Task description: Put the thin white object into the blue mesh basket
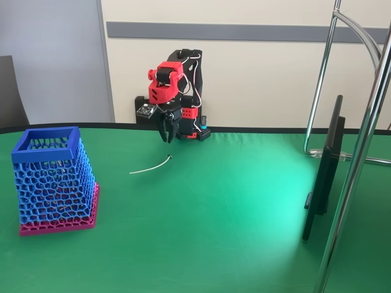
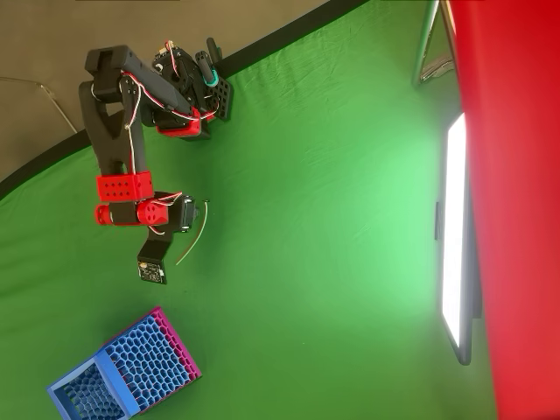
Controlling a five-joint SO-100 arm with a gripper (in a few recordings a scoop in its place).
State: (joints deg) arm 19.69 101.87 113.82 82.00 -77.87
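White strand (image 1: 150, 165) lies on green tabletop (image 1: 232, 207), at five o'clock below my fingers (image 1: 167, 132); they're parted slightly. I should descend mid-strand, pinch crosswise.

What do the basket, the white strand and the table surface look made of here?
The blue mesh basket looks like rigid matte plastic: web-like openwork walls, solid rim, magenta base. The thin white object seems flexible plastic, like a cable tie: a slight curve, a dark tip. The table looks covered in green cloth, with faint creases in the overhead view.
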